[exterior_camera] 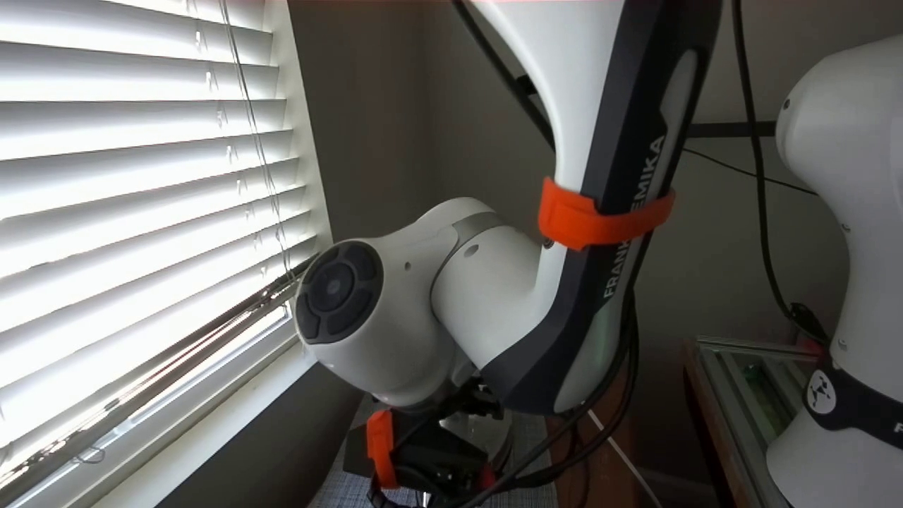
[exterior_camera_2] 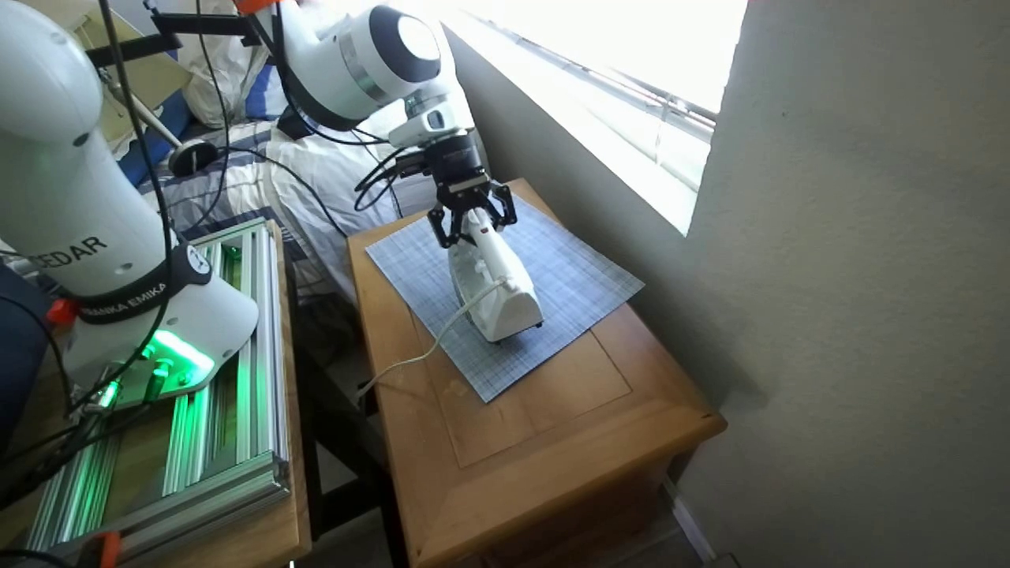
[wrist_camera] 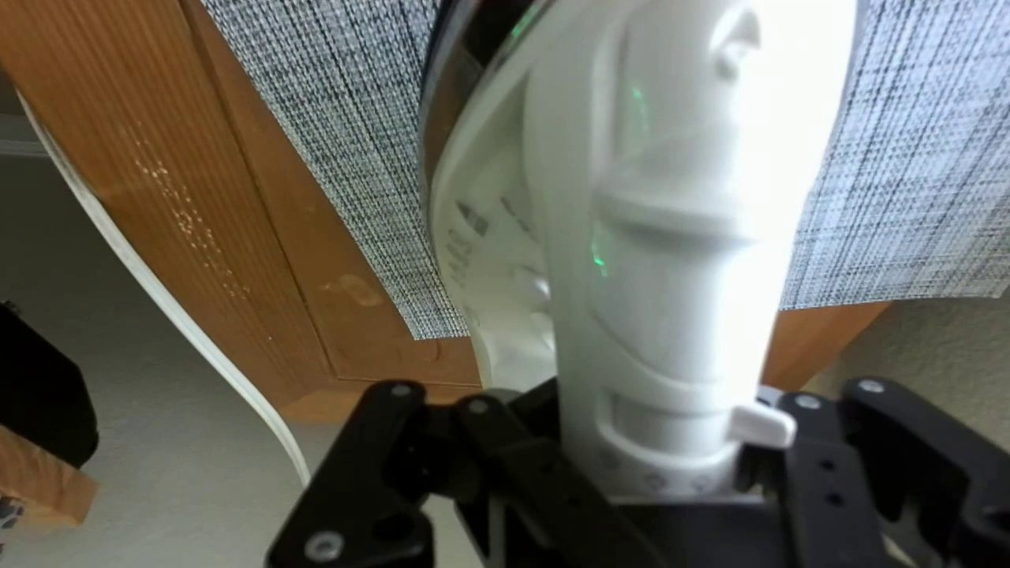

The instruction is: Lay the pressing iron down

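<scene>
a white robot arm [exterior_camera: 494, 282] is looming closest in an exterior view, an orange strap [exterior_camera: 600, 220] wrapping around it and bright window blinds [exterior_camera: 141, 162] glowing alongside. the gripper [exterior_camera_2: 477, 221] is clasping the iron [exterior_camera_2: 505, 308] by the end of its handle [wrist_camera: 671, 331] away from the cord [wrist_camera: 199, 341]; the black fingers [wrist_camera: 821, 473] are standing only as far apart as the handle is thick, one on each side. below the iron a grey woven mat [exterior_camera_2: 592, 276] is lying askew (whether the base is resting fully on it, i cannot tell), and the blunt back end is facing one edge of it. the cord is running from there across a wooden table [exterior_camera_2: 544, 465] and hanging past the side. a corner of the mat is sticking out beyond the tabletop. a green light [exterior_camera_2: 183, 361] is glowing at the foot of the arm, and a bed [exterior_camera_2: 323, 189] is standing beyond the table.
</scene>
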Controlling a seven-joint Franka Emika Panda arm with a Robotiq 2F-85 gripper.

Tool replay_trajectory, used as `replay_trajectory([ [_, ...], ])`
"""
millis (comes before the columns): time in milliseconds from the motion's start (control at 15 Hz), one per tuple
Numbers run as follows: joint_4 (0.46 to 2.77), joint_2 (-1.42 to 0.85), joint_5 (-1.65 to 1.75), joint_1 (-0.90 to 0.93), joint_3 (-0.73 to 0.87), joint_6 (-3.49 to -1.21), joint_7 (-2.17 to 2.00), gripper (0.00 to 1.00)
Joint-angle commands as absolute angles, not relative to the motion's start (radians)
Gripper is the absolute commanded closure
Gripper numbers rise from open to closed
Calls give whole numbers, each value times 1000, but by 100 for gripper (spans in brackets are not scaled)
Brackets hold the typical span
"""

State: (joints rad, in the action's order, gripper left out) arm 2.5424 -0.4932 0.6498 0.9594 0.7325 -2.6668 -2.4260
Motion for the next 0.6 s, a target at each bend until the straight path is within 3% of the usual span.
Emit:
replay_trajectory([
  [0,2494,-524,706,916,689,-2635,-2503,98],
  [533,2454,-568,713,869,635,-2614,-2520,98],
])
